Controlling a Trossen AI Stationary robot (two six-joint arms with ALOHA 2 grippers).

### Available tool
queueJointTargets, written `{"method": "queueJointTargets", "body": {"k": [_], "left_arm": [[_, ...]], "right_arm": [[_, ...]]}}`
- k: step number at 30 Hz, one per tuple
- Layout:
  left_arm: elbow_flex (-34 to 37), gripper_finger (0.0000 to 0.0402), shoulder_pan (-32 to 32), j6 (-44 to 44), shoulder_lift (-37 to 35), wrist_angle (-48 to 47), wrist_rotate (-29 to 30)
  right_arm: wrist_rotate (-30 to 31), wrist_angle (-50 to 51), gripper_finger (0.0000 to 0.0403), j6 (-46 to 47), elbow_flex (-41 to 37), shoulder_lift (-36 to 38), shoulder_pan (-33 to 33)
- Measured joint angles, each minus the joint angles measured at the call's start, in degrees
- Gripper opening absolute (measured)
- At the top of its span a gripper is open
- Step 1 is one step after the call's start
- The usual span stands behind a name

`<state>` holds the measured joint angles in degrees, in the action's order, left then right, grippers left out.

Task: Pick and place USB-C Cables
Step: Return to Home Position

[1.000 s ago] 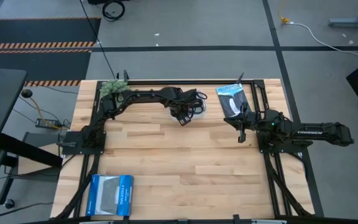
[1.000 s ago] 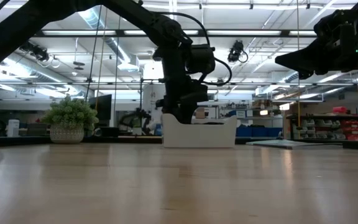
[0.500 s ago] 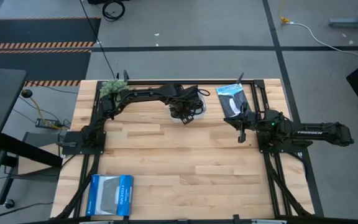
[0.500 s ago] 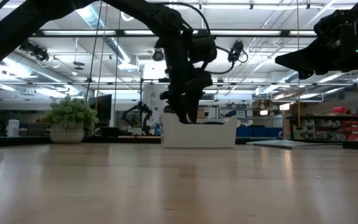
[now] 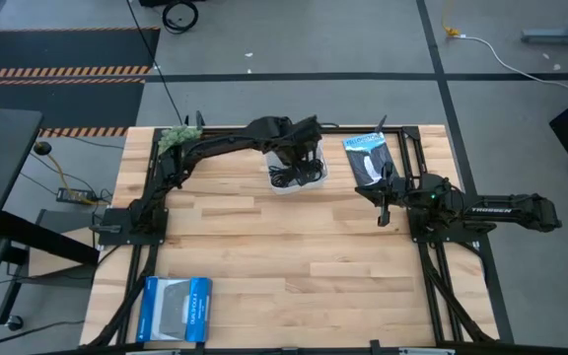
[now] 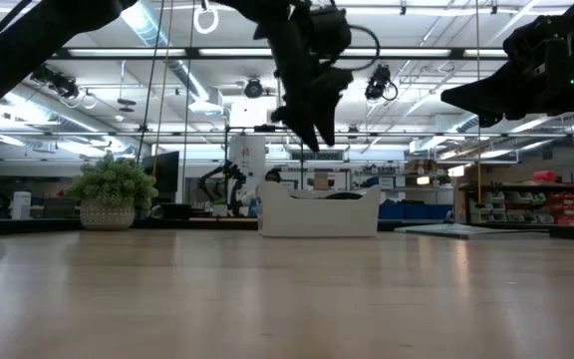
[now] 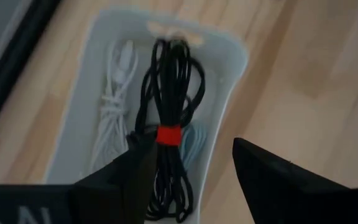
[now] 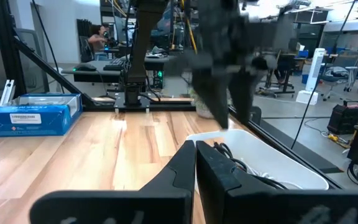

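High view: the white bin (image 5: 316,176) stands near the far edge of the worktop (image 5: 264,256), about midway along it, with a dark tangle of cable inside. No cable lies loose on the planks, so the placing looks finished; what seems left is parking the left arm. The left gripper (image 5: 302,156) hangs over the bin. The right gripper (image 5: 384,212) waits toward the right edge, near the black-and-white packet (image 5: 366,158). A blue box (image 5: 176,309) lies at the near left corner and a small potted plant (image 5: 178,138) at the far left corner.

Low view: the left gripper (image 6: 315,125) is clear above the bin (image 6: 317,217) and carries nothing. The pale wood surface is bare in front. Behind are strip lights, shelving and benches of a large workshop.

Left wrist view: the jaws stand open and empty. Below them the bin (image 7: 232,59) holds the black cable with a red band (image 7: 169,135), a white cable (image 7: 114,106) and a pale cable (image 7: 196,138). A further black cable cannot be told apart from the loops.

Right wrist view: the right gripper (image 8: 196,155) has its jaws closed on nothing. Beyond it are the bin (image 8: 291,171), the left gripper (image 8: 225,93) and the blue box (image 8: 30,115). A person (image 8: 96,38) sits at a desk far back.
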<state>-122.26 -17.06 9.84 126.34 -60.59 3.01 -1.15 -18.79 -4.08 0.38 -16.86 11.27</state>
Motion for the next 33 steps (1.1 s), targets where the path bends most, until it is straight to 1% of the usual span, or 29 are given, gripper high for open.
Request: {"method": "queueJointTargets", "body": {"k": [2, 6, 13, 18, 26, 33], "left_arm": [[-2.71, 0.0219, -0.02, 0.22, -0.02, -1.54, -0.66], [-7.40, 0.0216, -0.02, 1.96, -0.03, -4.99, -4.63], [-12.35, 0.0186, 0.04, 4.56, -0.05, -10.57, -8.69], [-12.35, 0.0164, 0.35, 4.60, -0.82, -14.66, -11.84], [-12.76, 0.0134, 1.65, 4.61, -5.03, -16.09, -11.96], [-12.74, 0.0114, 2.26, 7.57, -10.00, -15.97, -11.87]], "right_arm": [[0.00, 0.01, 0.0020, -0.02, 0.00, 0.00, 0.01], [0.02, 0.00, 0.0020, -0.02, 0.00, 0.00, 0.02], [0.00, 0.02, 0.0020, -0.01, 0.00, -0.01, 0.01], [0.02, 0.00, 0.0020, 0.00, 0.00, 0.00, 0.00], [0.02, 0.03, 0.0020, -0.01, -0.01, -0.02, 0.02], [0.04, 0.02, 0.0020, -0.01, -0.01, -0.02, 0.00]]}}
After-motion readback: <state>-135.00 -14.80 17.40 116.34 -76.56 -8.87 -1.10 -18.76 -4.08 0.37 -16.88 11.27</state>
